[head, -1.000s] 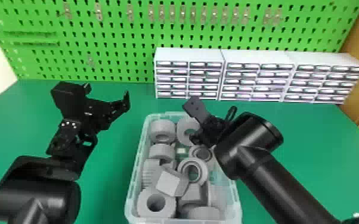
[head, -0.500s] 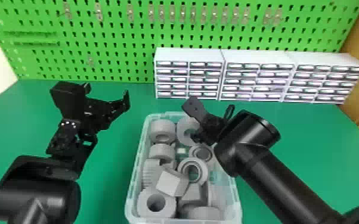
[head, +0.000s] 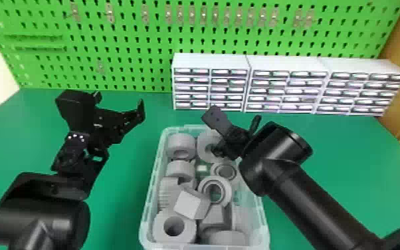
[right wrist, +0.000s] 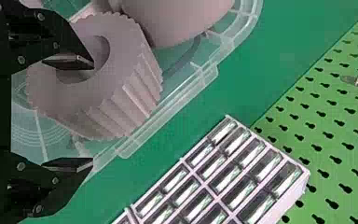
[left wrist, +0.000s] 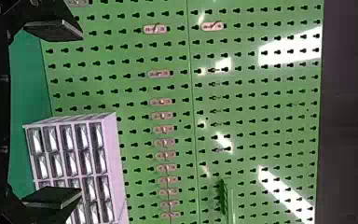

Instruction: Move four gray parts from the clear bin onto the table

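Right claw [right wrist: 92,114] has eased slightly left and farther out. Its fingers are spread, not clamped: one over the bore of a gray gear [right wrist: 133,95], the other past the outer edge. Reads as straddling the ring wall for a pinch; can't tell if it touches. Gear sits at the far end of the bin [right wrist: 172,112]; outer finger could snag that wall. Other gray parts [head: 187,204] heaped nearer, unchanged. Left claw [head: 119,103] parked, fingers apart, over the table [head: 119,212], same as earlier.
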Controlling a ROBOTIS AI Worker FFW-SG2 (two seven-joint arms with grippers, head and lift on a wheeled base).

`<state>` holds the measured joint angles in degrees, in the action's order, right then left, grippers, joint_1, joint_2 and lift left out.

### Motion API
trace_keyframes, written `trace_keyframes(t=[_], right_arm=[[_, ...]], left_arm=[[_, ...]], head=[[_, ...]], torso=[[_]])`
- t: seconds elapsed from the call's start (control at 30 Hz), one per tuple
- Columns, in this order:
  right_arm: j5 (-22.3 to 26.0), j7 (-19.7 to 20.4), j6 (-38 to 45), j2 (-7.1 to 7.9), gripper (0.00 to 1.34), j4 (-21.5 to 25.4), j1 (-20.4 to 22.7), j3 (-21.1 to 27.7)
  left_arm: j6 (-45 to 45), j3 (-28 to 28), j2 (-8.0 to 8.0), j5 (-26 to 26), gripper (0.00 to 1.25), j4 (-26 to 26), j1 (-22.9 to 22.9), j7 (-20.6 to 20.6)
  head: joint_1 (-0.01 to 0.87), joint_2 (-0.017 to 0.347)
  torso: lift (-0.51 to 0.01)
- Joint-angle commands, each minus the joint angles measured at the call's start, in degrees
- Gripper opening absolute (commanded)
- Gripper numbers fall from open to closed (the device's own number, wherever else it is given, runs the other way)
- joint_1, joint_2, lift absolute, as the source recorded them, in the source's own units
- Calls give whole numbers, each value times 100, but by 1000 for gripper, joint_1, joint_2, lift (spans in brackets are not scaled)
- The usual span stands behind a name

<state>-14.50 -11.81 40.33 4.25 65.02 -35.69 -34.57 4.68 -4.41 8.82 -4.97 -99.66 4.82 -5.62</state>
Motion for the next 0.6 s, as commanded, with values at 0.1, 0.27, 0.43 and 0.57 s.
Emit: trace_keyframes(t=[0.1,0.27,0.43,0.57], right_arm=[[9,100,-86,-12,813,-86,0,-58],[0,126,-86,-12,812,-104,27,-67],[-17,135,-86,-3,813,-104,53,-58],[-35,135,-86,-3,812,-104,80,-49]], left_arm=[[-2,-34,41,-30,1135,0,11,0],[7,-60,58,-48,1135,0,11,0],[7,-51,67,-65,1135,0,2,0],[-2,-60,67,-65,1135,0,-16,0]], head=[[678,34],[678,34],[678,34],[678,34]], torso=[[-50],[-50],[-50],[-50]])
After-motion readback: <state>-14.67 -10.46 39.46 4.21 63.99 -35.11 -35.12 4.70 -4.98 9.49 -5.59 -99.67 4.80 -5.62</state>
